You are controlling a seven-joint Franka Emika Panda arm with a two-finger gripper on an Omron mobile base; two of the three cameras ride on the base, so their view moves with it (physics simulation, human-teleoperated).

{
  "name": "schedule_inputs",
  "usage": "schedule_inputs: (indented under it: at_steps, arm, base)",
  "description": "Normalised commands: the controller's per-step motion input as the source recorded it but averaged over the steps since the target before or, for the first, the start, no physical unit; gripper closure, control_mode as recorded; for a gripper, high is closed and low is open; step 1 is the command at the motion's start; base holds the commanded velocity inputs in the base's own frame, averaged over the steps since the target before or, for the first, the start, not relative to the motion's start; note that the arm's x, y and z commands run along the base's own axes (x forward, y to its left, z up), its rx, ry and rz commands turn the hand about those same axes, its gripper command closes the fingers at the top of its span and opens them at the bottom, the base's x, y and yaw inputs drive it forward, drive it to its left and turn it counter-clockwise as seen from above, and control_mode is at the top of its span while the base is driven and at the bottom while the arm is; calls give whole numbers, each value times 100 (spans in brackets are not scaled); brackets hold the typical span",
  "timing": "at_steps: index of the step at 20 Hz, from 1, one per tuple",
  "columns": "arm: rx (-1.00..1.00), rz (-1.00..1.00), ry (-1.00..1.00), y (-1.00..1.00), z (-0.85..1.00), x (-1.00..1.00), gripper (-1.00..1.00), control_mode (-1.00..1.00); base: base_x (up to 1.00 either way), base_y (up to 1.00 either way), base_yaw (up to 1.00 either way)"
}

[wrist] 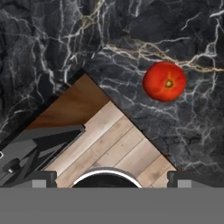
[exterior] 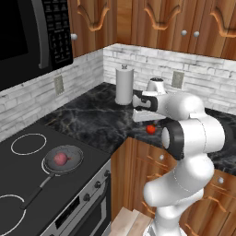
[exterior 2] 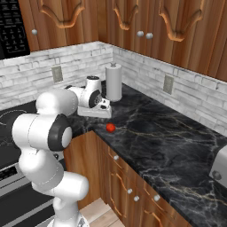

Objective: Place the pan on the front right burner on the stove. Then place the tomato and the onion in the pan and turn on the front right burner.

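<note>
From the left base view I see the pan sitting on the stove, on the ring nearest the steel front panel's right end, its long black handle running toward the lower left. The onion lies inside the pan. The tomato rests on the dark marble desk, close to the desk's front edge above the wooden cabinets, well apart from the stove. My arm's hand hangs above the desk just over and slightly behind the tomato; the fingers themselves are hard to pick out here. A white paper towel roll stands upright in the corner behind the hand.

From the right base view the hand hovers over the desk, with the tomato a little in front of it near the desk's corner edge. The paper towel roll stands by the wall behind. A wall outlet sits on the brick backsplash, and part of a pale appliance shows at the right edge.

In the hand view I look down on the marble with the tomato in the upper right, its stem scar facing up. The gripper is spread fully wide, its two tips far apart at the bottom corners, holding nothing. Below the desk edge I see the wooden floor.
</note>
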Motion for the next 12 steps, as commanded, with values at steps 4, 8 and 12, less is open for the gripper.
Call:
schedule_inputs:
  at_steps: [4,8,12]
  arm:
    - [0,-4,1,-34,-14,10,-100,-100]
    - [0,-3,0,-27,-18,9,-100,-100]
    - [0,0,0,-23,-14,17,-100,-100]
  base:
    - [0,0,0]
    - [0,0,0]
    - [0,0,0]
